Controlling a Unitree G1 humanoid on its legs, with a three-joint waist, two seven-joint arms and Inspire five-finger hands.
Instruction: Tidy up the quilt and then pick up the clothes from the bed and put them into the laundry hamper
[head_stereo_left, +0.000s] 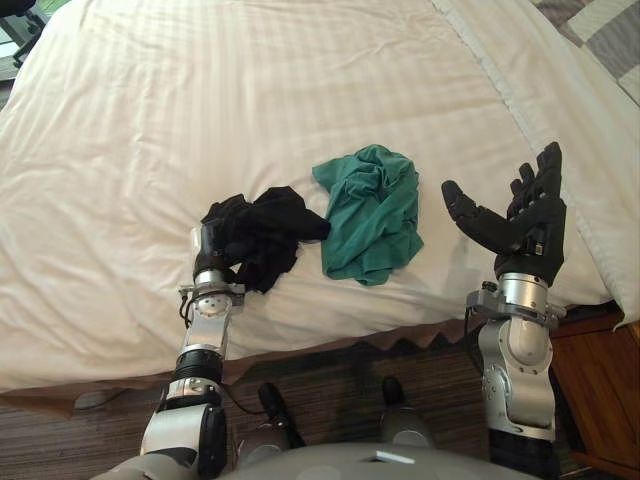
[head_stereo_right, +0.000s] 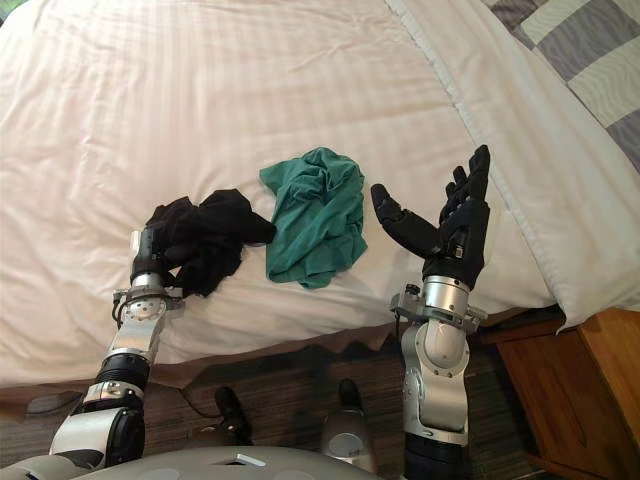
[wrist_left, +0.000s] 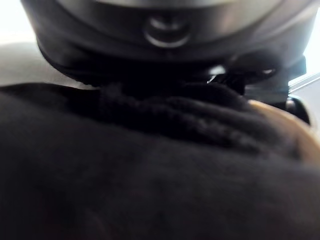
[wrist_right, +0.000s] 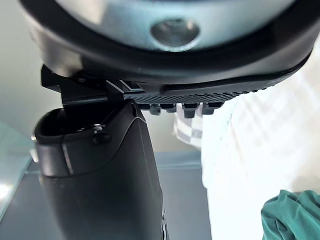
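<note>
Here, lower left, left hand sits buried in black cloth, fingers hidden, grip unclear; a loose hold risks dropping it. Right hand splayed.

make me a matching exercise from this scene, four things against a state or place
Things:
1 left hand
2 right hand
3 green cloth
4 quilt

States:
a white, spread over the bed
b open, upright
c crumpled, between black cloth and right hand
d partly under black cloth

Pairs: 1-d, 2-b, 3-c, 4-a
</note>
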